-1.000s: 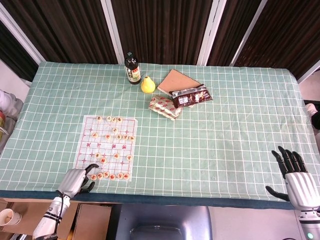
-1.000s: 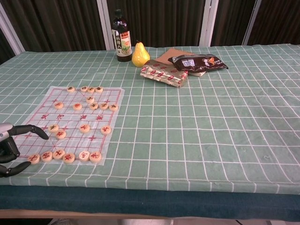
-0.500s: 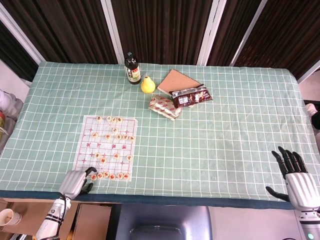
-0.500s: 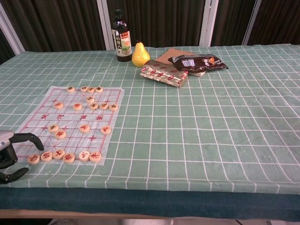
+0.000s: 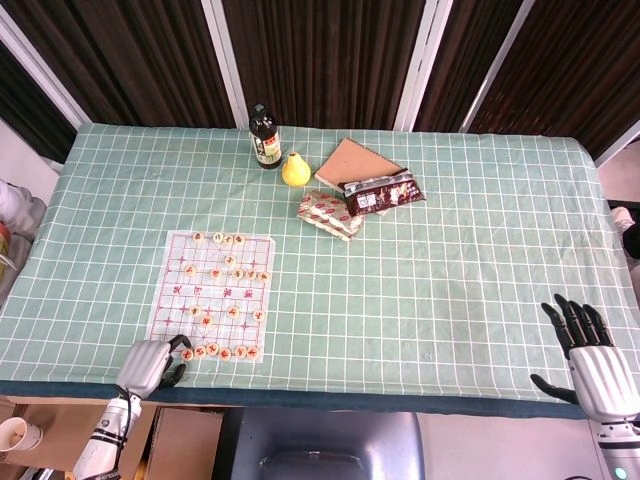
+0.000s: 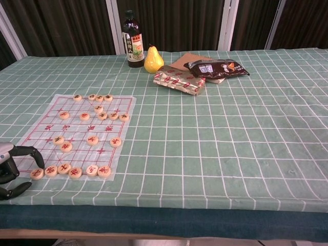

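Note:
A paper chess board [image 5: 212,292] [image 6: 82,134] lies on the left of the green checked tablecloth [image 5: 420,250], with several round wooden chess pieces [image 5: 222,352] [image 6: 77,171] on it. My left hand [image 5: 150,364] [image 6: 11,169] hovers at the board's near left corner, fingers curled and apart, holding nothing; its fingertips are just beside the front row of pieces. My right hand [image 5: 592,355] stands at the table's near right edge, fingers spread upward and empty; the chest view does not show it.
At the back stand a dark sauce bottle [image 5: 265,138] [image 6: 135,46] and a yellow pear [image 5: 295,170] [image 6: 152,60]. Beside them lie a patterned snack pack [image 5: 329,214] [image 6: 179,81], a dark snack bag [image 5: 383,194] [image 6: 218,68] and a brown notebook [image 5: 352,160].
My left hand has drawn back slightly toward the table's near edge. The right hand has barely moved.

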`<state>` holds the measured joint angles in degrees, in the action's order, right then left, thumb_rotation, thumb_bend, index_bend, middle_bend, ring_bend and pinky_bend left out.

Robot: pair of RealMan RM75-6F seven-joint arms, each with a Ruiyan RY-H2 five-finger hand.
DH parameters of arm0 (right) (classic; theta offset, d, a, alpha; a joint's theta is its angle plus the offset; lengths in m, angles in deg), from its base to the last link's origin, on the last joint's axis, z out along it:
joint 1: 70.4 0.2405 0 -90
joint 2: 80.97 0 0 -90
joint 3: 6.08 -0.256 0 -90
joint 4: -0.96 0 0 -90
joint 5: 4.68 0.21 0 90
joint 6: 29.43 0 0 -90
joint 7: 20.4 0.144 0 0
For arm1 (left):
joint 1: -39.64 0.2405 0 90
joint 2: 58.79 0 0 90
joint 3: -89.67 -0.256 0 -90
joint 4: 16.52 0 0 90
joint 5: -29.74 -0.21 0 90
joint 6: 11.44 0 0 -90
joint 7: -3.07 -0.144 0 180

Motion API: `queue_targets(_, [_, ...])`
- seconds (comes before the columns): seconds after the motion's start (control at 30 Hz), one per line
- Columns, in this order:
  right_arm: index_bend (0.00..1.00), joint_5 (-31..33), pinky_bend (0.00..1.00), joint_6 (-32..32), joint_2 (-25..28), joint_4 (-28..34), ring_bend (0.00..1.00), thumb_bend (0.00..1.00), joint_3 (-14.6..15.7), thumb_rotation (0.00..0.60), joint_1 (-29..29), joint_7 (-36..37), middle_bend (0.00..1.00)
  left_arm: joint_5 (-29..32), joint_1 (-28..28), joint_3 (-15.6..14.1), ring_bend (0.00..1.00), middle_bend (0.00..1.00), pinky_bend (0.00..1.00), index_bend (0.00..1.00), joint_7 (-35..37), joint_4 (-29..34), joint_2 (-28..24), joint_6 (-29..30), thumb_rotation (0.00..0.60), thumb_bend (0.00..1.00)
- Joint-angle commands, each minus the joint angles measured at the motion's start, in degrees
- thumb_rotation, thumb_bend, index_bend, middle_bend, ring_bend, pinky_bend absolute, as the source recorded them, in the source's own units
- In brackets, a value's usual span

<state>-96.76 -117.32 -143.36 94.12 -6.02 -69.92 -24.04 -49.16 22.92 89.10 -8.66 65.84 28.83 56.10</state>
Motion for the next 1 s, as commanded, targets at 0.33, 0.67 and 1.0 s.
queue_targets(0.33, [0.0, 0.2, 0.0, 0.1, 0.1, 0.1, 0.0, 0.09, 0.0, 0.6, 0.0, -0.1, 0.0, 0.1, -0.4, 0.5, 1.0, 1.0, 1.0, 0.45, 2.2, -1.0, 0.7, -0.9, 0.6, 0.38])
queue_targets(0.67, [0.0, 0.3, 0.0, 0.7, 0.0, 0.1, 0.0, 0.09, 0.1, 0.6, 0.2, -0.4, 0.0, -0.2, -0.6, 0.8, 1.0, 1.0, 1.0, 0.52, 4.1, -1.8, 1.4, -0.7, 0.6, 0.38])
queue_targets(1.0, [0.0, 0.5, 0.0, 0.9, -0.1, 0.1, 0.0, 0.09, 0.1, 0.6, 0.3, -0.7, 0.0, -0.8, -0.6, 0.8, 1.0, 1.0, 1.0, 0.58, 5.0, -1.5, 1.0, -0.4, 0.6, 0.37])
